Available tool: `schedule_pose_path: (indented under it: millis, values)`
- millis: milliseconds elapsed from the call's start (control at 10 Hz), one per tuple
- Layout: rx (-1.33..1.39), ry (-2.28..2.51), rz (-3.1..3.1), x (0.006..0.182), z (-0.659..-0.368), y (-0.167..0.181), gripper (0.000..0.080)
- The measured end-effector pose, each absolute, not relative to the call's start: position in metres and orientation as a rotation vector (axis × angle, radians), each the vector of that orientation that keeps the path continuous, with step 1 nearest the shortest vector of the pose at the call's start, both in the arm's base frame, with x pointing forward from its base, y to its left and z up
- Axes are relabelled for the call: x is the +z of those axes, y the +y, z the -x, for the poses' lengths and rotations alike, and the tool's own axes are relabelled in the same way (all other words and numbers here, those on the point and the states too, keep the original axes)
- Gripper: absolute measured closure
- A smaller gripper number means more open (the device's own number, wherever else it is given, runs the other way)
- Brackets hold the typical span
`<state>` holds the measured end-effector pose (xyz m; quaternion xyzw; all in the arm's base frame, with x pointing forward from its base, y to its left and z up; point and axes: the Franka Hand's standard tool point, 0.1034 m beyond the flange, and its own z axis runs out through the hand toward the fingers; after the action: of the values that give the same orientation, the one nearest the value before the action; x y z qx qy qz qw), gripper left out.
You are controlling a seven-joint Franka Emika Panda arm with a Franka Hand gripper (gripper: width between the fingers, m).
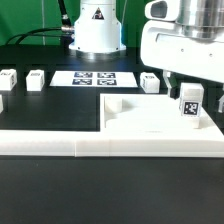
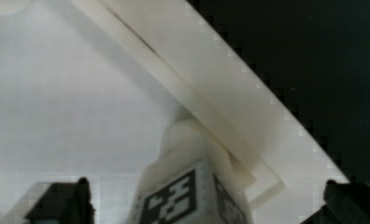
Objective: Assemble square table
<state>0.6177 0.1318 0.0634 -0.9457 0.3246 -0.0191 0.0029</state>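
Observation:
The square table's top, a thick white slab [image 1: 140,118], lies on the black table at the exterior view's right, against a long low white wall. One white leg with a black-white tag [image 1: 190,103] stands upright near the slab's right corner. My gripper [image 1: 190,90] hangs straight over that leg and is open. In the wrist view the tagged leg [image 2: 178,185] rises from the slab [image 2: 75,110] between my two dark fingertips [image 2: 61,200], with a gap on each side of it. Three more legs lie loose: one [image 1: 150,82] behind the slab, two [image 1: 37,78] [image 1: 8,75] at the left.
The marker board [image 1: 93,77] lies flat at the back, in front of the arm's white base [image 1: 95,30]. The low white wall [image 1: 60,141] runs across the front. Another white block [image 1: 1,101] shows at the left edge.

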Motion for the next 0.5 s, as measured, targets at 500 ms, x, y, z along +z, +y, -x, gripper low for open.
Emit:
schedule_pose_path:
  millis: [500]
  values:
    - [-0.121,0.238,3.137,0.066,-0.617,0.119,0.0151]
